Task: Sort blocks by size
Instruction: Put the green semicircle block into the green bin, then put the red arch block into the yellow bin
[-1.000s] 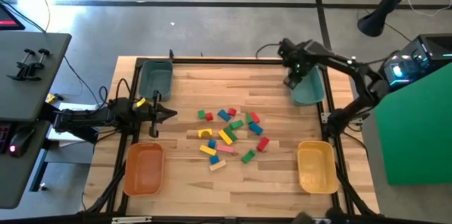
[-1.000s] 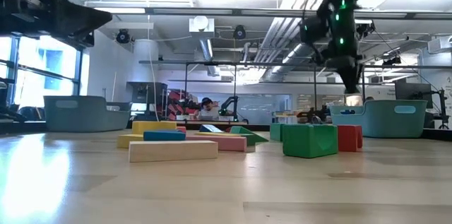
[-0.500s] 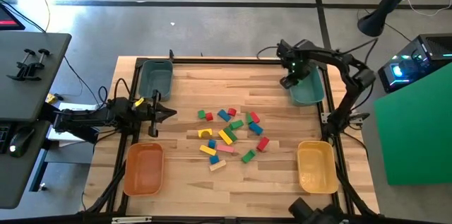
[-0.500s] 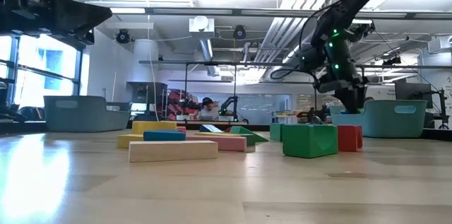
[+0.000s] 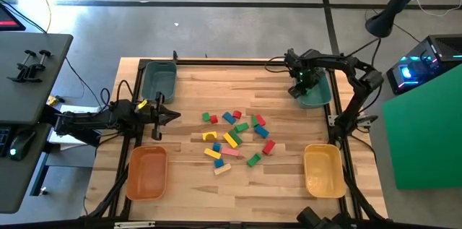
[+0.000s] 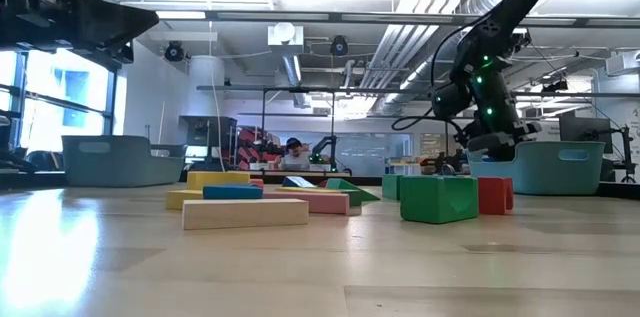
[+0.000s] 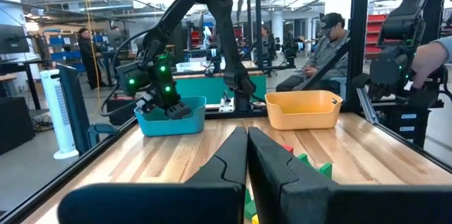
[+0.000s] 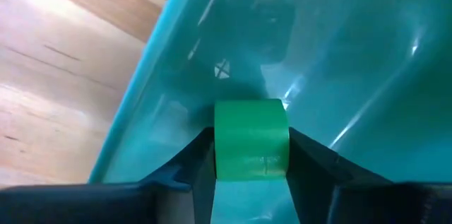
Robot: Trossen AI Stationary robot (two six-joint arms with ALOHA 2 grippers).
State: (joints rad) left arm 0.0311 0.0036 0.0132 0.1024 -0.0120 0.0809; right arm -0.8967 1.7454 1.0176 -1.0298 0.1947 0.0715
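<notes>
On the wooden bench (image 5: 289, 186) we see loose blocks (image 5: 234, 139) mid-frame, while our right gripper (image 8: 251, 174) holds a green block (image 8: 251, 139) between its fingers inside the upper-right teal bin (image 5: 317, 97); left gripper (image 5: 173, 117) clenched.

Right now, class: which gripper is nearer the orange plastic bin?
Left. The left gripper waits just beyond the orange plastic bin; the right gripper is across the table, over a teal bin.

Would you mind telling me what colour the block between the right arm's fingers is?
Green: the block shows best in the right wrist view, over the teal bin.
</notes>
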